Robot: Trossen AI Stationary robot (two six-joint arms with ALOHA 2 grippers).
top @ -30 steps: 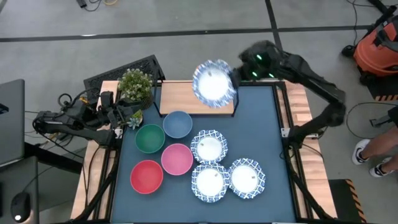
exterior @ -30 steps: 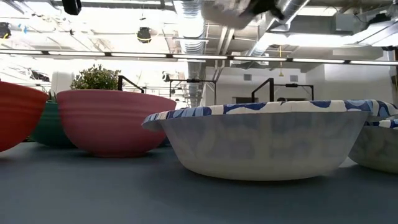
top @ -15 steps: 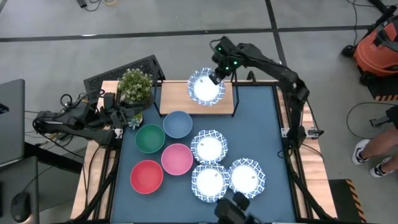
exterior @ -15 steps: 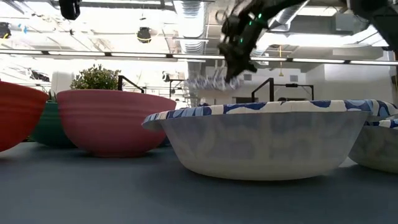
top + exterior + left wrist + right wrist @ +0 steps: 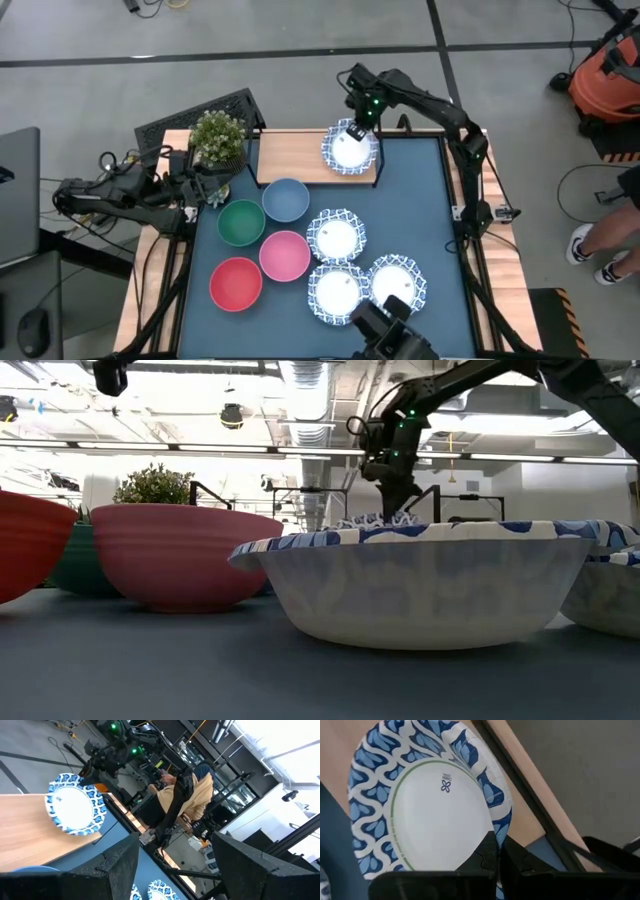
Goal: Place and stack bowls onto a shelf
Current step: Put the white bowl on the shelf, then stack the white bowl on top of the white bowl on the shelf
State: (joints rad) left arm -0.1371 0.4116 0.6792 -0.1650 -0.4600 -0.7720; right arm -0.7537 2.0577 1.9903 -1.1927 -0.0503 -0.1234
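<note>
The right hand (image 5: 356,130) is at the right end of the low light-wood shelf on a thin black wire frame (image 5: 295,158), its fingers (image 5: 492,856) pinching the far rim of a white bowl with a blue patterned rim (image 5: 349,150). That bowl sits over the shelf's right end; the low view shows it (image 5: 372,520) just behind the nearest bowl, with the hand (image 5: 395,500) coming down onto it from above. Whether it rests fully on the board cannot be told.

On the blue mat covering the counter (image 5: 430,210) lie the other bowls: a plain blue one (image 5: 286,199), a green one (image 5: 241,222), a pink one (image 5: 285,255) and a red one (image 5: 236,283) on the left, and three more blue-rimmed white bowls (image 5: 337,237) (image 5: 337,292) (image 5: 397,284) clustered to their right.

The left hand (image 5: 205,186) waits at the counter's left edge, beside the potted green plant (image 5: 219,137), its fingers (image 5: 115,870) spread apart.
</note>
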